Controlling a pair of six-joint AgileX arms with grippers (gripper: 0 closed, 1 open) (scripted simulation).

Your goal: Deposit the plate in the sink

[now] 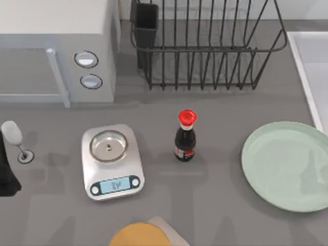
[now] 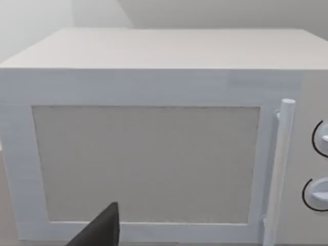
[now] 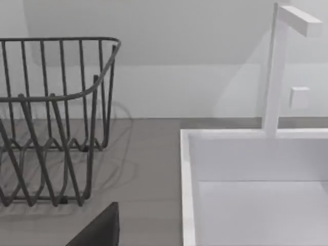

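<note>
Still untouched: plate flat on table's right side, just beside sink.
Nearer right arm; finger state on either arm: cannot tell.

The plate looks smooth and faintly glossy, the sink matt white. At the plate's nine o'clock, the kitchen scale is brushed metal; the dish rack is black wire.

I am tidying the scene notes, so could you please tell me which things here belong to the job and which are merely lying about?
Job: plate; sink.

Lying about: kitchen scale; sauce bottle; dish rack; microwave; wine glass; orange disc.
</note>
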